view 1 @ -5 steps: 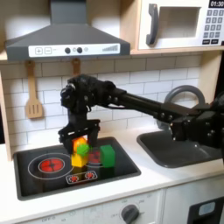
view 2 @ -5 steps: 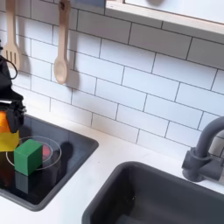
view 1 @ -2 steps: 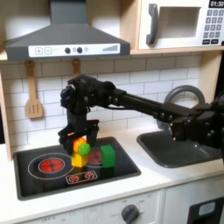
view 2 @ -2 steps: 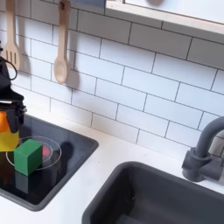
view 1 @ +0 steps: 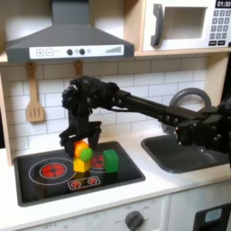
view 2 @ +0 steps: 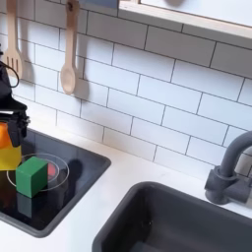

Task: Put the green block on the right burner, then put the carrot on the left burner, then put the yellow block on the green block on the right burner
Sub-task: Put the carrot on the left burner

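White tile backs a toy kitchen, where a black hob (view 1: pixel 77 176) is set in a pale counter, with a sink (view 1: pixel 185 153) well off to the first exterior view's right. Reaching in from that side, the arm hangs its gripper (view 1: pixel 81 146) over the middle of the hob, jaws closed on the carrot (view 1: pixel 80 148), orange body up and leafy end down. Right under it, in the first exterior view, sits the yellow block (view 1: pixel 81 166), touching or nearly touching the leaves. The green block (view 1: pixel 110 161) stands just beside the gripper on the right burner (view 1: pixel 105 164), near the hob's edge by the sink. On the gripper's other side the left burner (view 1: pixel 51 169) lies bare, with free hob all round it.

From the second exterior view the green block (view 2: pixel 31 175) shows square on its rings (view 2: pixel 54 169), and the gripper (view 2: pixel 8 133) is cut by the frame's left edge. A wooden spoon (view 2: pixel 68 61) hangs on the tiles above
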Available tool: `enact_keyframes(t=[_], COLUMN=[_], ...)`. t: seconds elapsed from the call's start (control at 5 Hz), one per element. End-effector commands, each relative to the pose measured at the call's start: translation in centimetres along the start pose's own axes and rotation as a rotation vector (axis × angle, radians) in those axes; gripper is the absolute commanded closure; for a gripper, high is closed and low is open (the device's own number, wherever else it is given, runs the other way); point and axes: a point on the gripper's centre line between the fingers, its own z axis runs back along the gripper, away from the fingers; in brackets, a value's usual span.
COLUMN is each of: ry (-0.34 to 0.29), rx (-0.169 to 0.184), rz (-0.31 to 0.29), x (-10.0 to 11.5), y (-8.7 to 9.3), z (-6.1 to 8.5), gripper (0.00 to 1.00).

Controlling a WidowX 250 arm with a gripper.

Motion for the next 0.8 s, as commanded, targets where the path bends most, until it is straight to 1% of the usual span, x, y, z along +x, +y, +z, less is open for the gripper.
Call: enact_keyframes(t=[0.0,0.4,0.6], ry=[-0.015,-0.026,-0.028], rx=[0.007,0.011,0.010], rz=[0.004,0.007,0.008], x=[0.54,0.50,0.48], y=[0.11,-0.04,-0.02], z=[0.52,1.11,1.05], gripper=[0.00,0.00,0.00])
